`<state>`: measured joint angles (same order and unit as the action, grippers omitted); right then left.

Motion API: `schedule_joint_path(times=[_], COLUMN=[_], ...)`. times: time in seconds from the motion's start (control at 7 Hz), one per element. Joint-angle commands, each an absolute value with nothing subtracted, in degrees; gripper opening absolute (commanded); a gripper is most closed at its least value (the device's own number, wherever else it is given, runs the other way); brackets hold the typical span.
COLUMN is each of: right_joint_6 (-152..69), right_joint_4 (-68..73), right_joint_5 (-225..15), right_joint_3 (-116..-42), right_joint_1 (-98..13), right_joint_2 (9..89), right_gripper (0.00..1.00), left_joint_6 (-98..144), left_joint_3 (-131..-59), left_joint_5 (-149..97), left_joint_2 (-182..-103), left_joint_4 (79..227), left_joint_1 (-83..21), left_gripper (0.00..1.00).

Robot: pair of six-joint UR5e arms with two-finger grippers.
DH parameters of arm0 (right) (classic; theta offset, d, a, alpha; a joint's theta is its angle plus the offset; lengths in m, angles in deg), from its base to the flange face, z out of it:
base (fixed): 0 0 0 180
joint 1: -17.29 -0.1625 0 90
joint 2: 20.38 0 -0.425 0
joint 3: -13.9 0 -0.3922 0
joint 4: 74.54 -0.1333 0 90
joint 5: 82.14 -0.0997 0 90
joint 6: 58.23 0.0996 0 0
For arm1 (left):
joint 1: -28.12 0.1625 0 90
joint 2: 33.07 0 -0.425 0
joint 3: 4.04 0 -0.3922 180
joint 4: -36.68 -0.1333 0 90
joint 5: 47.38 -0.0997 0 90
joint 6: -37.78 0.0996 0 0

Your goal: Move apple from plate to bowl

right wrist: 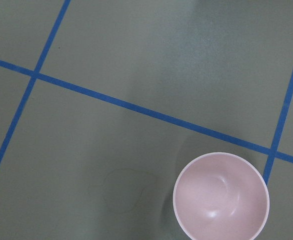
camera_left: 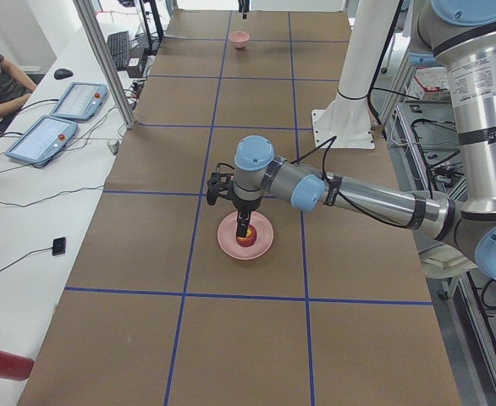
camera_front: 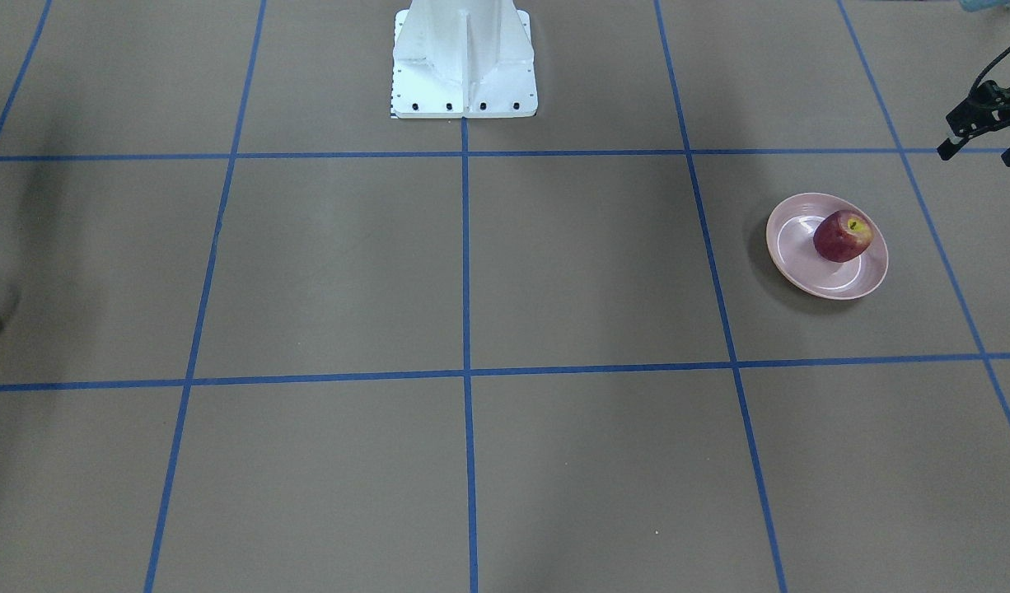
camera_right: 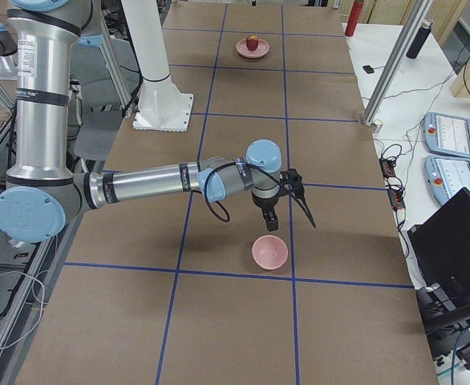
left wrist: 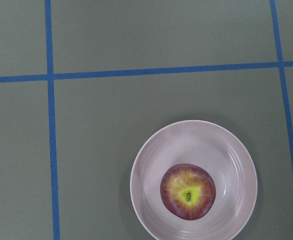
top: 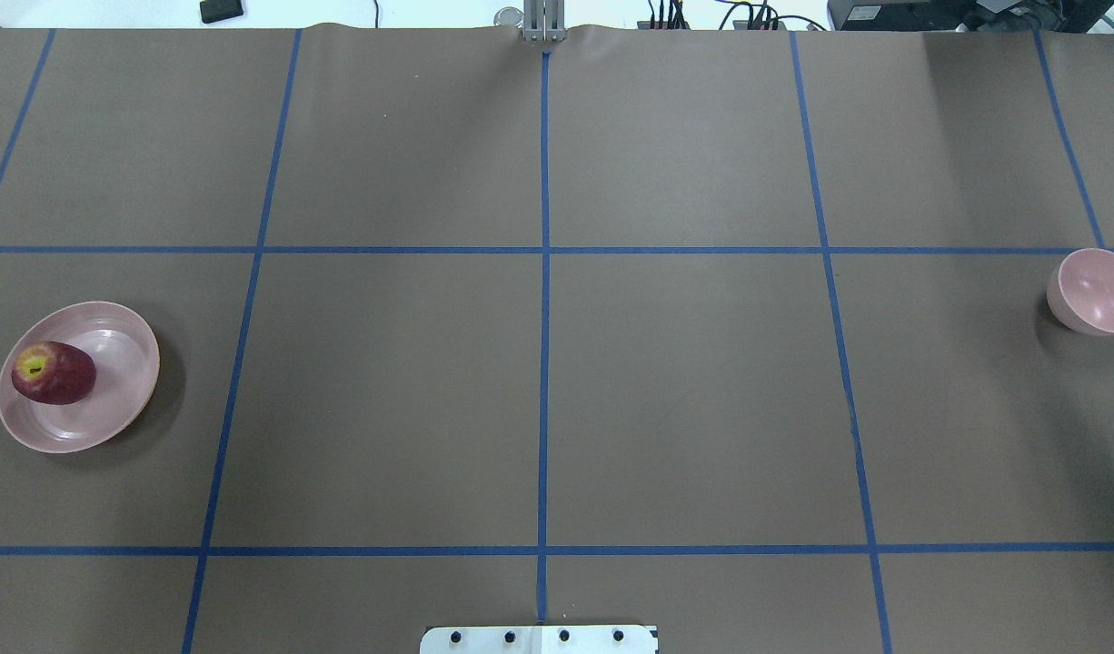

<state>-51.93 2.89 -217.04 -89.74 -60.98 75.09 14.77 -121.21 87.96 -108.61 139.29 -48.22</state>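
Logging from the overhead view, left to right. The plate (top: 112,363) sits at the 9 o'clock edge of the bench (top: 684,391), inside a square of the blue tape grid (top: 544,272). The apple (top: 54,372) rests on the plate, toward its 9 o'clock side, stem patch up. Nothing touches the apple.

Left pincer (camera_front: 979,154): in the front-facing view it is at 2 o'clock from the plate and apart from it, with its two tips spread and nothing between them. In the left side view it hangs over the plate. The left wrist camera has plate and apple at 5 o'clock of its frame.

The bowl (top: 1095,291) sits at the 3 o'clock edge of the bench, upright, with nothing in it, well apart from the plate.

Right pincer (camera_right: 287,216): in the right side view it hangs above the bench, at 12 o'clock from the bowl. Cannot tell whether it is open or closed. The right wrist camera has the bowl at 5 o'clock of its frame.
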Motion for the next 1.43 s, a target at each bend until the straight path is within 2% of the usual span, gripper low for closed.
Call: schedule_joint_path(times=[0.0,0.29,0.43,1.29], right_joint_6=[-52.4,-53.5,-53.2,-53.3], right_joint_4=[1.6,-6.0,-9.6,-10.6], right_joint_5=[-216.9,-217.3,-217.2,-217.0], right_joint_3=[-83.6,-67.7,-63.6,-60.6], right_joint_1=[-60.8,-60.6,-60.6,-57.5], right_joint_2=[74.1,66.0,65.6,65.8], right_gripper=[1.0,1.0,1.0,1.0], left_joint_6=[14.8,14.7,14.7,14.7], left_joint_3=[-121.0,-121.0,-121.3,-121.4], left_joint_5=[88.0,88.0,88.0,88.0], left_joint_2=[-108.7,-108.7,-108.7,-108.7], left_joint_4=[139.2,139.3,139.3,139.2], left_joint_1=[-48.2,-48.2,-48.2,-48.2], left_gripper=[0.98,0.98,0.98,0.98])
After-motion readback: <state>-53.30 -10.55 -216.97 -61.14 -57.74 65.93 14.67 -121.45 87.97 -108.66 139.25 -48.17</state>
